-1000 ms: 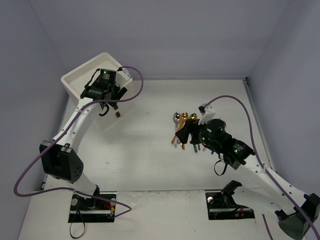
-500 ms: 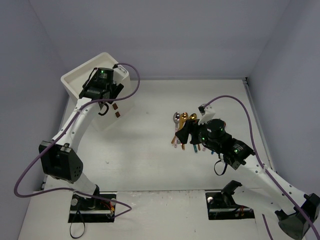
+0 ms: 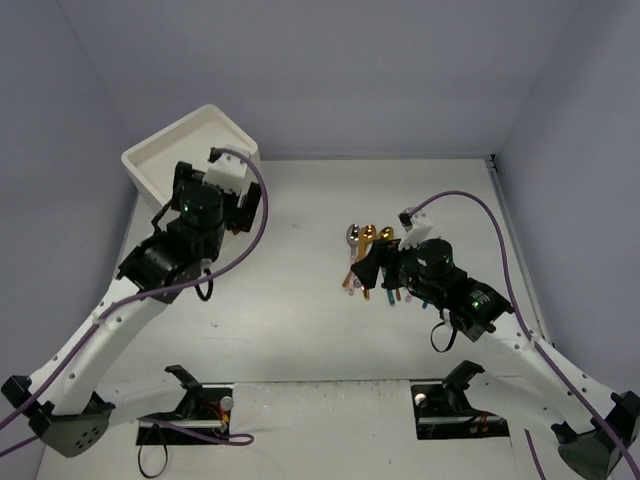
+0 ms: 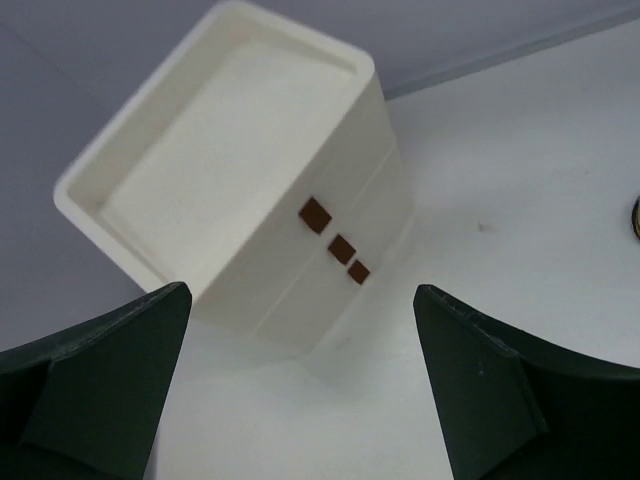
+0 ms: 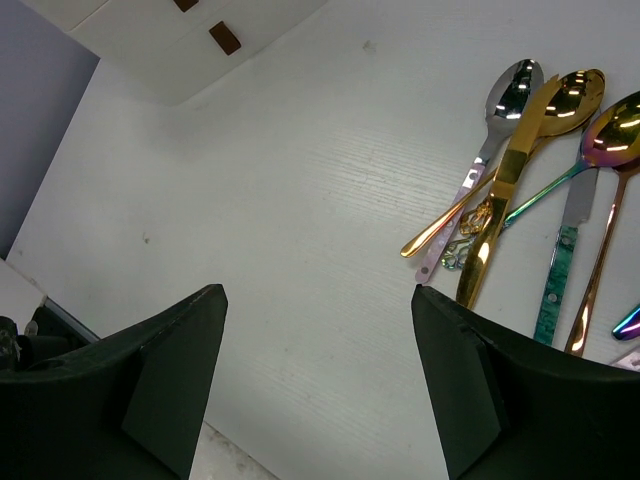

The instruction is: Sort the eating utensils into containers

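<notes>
The left pincer (image 4: 300, 292) gapes empty before the white 3-drawer cabinet (image 4: 355, 150), the right pincer (image 5: 318, 292) likewise beside spoons and knives (image 5: 510, 190).

You see a white cabinet (image 4: 240, 180) with dark brown handles (image 4: 341, 248). Your utensils (image 5: 503, 205) gleam gold, silver, teal and purple.

The eating utensils (image 3: 366, 258) lie fanned and overlapping on the counter (image 5: 300, 250): silver spoon (image 5: 512, 92), gold knife (image 5: 503, 200), gold spoon (image 5: 574, 95), teal-handled knife (image 5: 558, 275). The white cabinet (image 4: 240, 170) stands at the far left (three brown-handled drawers (image 4: 350, 180), all shut).
</notes>
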Tool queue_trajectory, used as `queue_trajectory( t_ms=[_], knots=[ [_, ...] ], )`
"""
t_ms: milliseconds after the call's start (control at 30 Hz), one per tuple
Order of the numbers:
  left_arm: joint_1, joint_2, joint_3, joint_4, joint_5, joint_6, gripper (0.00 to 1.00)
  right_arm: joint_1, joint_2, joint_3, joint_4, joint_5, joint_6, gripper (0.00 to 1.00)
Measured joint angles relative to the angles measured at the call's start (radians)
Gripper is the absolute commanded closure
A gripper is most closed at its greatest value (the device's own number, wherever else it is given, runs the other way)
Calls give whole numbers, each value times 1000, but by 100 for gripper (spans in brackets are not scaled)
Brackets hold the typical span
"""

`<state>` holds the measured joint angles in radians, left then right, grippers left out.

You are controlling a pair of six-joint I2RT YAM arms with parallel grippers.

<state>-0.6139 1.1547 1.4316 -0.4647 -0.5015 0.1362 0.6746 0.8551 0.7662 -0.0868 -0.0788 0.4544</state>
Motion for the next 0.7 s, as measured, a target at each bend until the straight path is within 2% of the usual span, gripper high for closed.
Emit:
queue_trajectory(
  t_ms=[100, 167, 300, 367, 567, 700],
  knots=[
    [-47, -56, -119, -8, -61, -140, 9, 0, 0, 0, 0, 0, -3, 28],
    [-58, -60, -192, -7, -108, -259, 14, 0, -2, -1, 0, 0, -3, 28],
    [-64, 22, -313, -3, -174, -460, 29, -1, -23, -7, -1, 0, -3, 27],
    [-70, 95, -354, -1, -198, -539, 30, -1, -41, -11, -1, 0, -3, 27],
    [-52, 261, -377, 22, -256, -731, 37, -2, -86, -24, 0, 0, -1, 27],
    [20, 333, -378, 75, -254, -808, 44, -2, -99, -34, 0, -4, 1, 27]
  ],
)
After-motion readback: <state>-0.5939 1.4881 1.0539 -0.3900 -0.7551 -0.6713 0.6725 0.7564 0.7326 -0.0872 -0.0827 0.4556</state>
